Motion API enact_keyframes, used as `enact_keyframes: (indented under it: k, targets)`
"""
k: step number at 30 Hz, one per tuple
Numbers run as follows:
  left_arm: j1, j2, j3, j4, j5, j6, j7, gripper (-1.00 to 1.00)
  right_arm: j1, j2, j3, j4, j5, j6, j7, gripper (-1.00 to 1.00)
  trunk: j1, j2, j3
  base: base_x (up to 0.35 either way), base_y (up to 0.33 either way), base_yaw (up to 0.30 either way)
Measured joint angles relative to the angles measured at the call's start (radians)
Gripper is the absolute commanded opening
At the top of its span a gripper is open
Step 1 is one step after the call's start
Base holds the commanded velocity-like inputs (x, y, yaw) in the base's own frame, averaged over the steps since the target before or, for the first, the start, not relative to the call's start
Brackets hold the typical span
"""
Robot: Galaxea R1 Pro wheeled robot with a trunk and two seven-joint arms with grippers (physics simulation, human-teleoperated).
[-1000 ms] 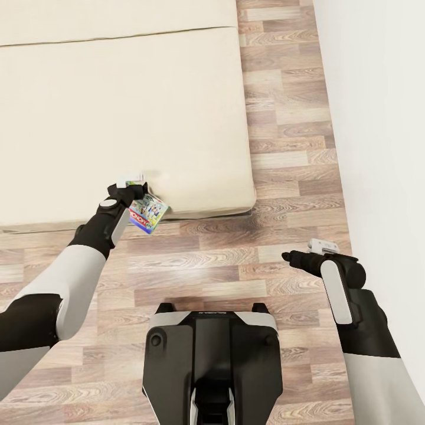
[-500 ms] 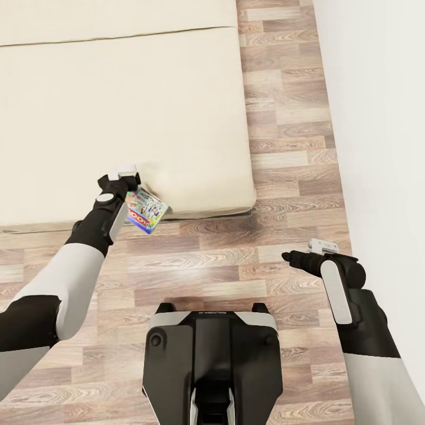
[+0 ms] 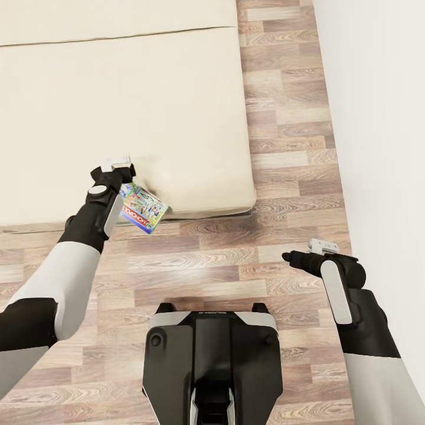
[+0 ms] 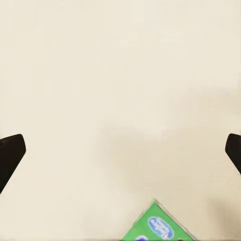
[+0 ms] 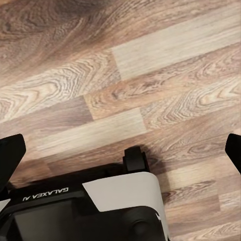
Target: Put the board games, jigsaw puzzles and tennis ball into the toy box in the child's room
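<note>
Left gripper [image 3: 118, 171] jaws spread, retreating toward 10 o'clock off colourful flat board game box [image 3: 143, 210]; box apparently released, overhanging cream mattress [image 3: 118, 100] edge, regrasp needed.

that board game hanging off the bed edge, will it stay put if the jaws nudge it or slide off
Likely to slide: the board game is thin, flat and overhangs the bed edge, tilted toward the floor. It looks stiff, so it should move as one piece. The left gripper hovers open beside it.

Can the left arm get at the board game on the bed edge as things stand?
Probably yes. The left gripper hangs open right beside the board game, which juts over the bed edge, and nothing lies between them.
</note>
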Motion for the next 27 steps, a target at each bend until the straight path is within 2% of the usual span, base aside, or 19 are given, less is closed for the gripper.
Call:
enact_keyframes:
  k: [4, 8, 9, 15, 16, 17, 19, 20, 21, 22, 24, 25, 27]
  targets:
    - [0.003, 0.008, 0.027, -0.062, 0.005, 0.124, -0.007, 1.00, 0.000, 0.000, -0.001, 0.003, 0.000, 0.000, 0.000, 1.00, 0.000, 0.000, 0.000, 0.000, 0.000, 0.000]
    - [0.006, 0.019, 0.077, -0.137, 0.010, 0.263, -0.027, 1.00, 0.000, 0.000, -0.001, 0.008, 0.002, 0.000, 0.001, 1.00, 0.000, 0.000, 0.000, 0.000, 0.000, 0.000]
    - [0.008, 0.025, 0.108, -0.178, 0.014, 0.343, -0.051, 1.00, 0.000, 0.000, -0.001, 0.009, 0.002, 0.000, 0.001, 1.00, 0.000, 0.000, 0.000, 0.000, 0.000, 0.000]
    - [0.020, 0.061, 0.224, -0.315, 0.024, 0.619, -0.198, 1.00, 0.002, 0.000, -0.001, 0.012, 0.001, 0.000, 0.001, 1.00, 0.000, 0.000, 0.000, 0.000, 0.000, 0.000]
    - [0.027, 0.070, 0.242, -0.341, 0.025, 0.664, -0.230, 1.00, 0.003, 0.000, -0.001, 0.013, 0.001, 0.000, 0.001, 1.00, 0.000, 0.000, 0.000, 0.000, 0.000, 0.000]
    - [0.046, 0.090, 0.277, -0.395, 0.024, 0.737, -0.304, 1.00, 0.006, 0.000, -0.001, 0.014, 0.001, 0.000, 0.001, 1.00, 0.000, 0.000, 0.000, 0.000, 0.000, 0.000]
    - [0.077, 0.114, 0.305, -0.455, 0.026, 0.786, -0.390, 1.00, 0.009, 0.000, -0.001, 0.014, 0.001, 0.000, 0.002, 1.00, 0.000, 0.000, 0.000, 0.000, 0.000, 0.000]
    - [0.117, 0.138, 0.324, -0.514, 0.024, 0.815, -0.477, 1.00, 0.010, 0.000, -0.002, 0.015, 0.000, 0.000, 0.002, 1.00, 0.000, 0.000, 0.000, 0.000, 0.000, 0.000]
    - [0.141, 0.151, 0.332, -0.543, 0.026, 0.827, -0.524, 1.00, 0.011, 0.000, -0.002, 0.015, 0.000, 0.000, 0.002, 1.00, 0.000, 0.000, 0.000, 0.000, 0.000, 0.000]
    - [0.186, 0.173, 0.344, -0.591, 0.026, 0.841, -0.610, 1.00, 0.012, 0.000, -0.002, 0.015, -0.001, 0.000, 0.003, 1.00, 0.000, 0.000, 0.000, 0.000, 0.000, 0.000]
    - [0.227, 0.194, 0.353, -0.627, 0.027, 0.851, -0.695, 1.00, 0.013, 0.000, -0.003, 0.015, -0.003, 0.000, 0.003, 1.00, 0.000, 0.000, 0.000, 0.000, 0.000, 0.000]
    - [0.257, 0.214, 0.359, -0.648, 0.025, 0.857, -0.772, 1.00, 0.013, 0.001, -0.002, 0.015, -0.006, 0.000, 0.003, 1.00, 0.000, 0.000, 0.000, -0.008, 0.000, 0.000]
    - [0.280, 0.237, 0.364, -0.663, 0.025, 0.856, -0.843, 1.00, 0.013, 0.001, -0.002, 0.014, -0.008, 0.000, 0.003, 1.00, 0.000, 0.000, 0.000, -0.055, 0.000, 0.000]
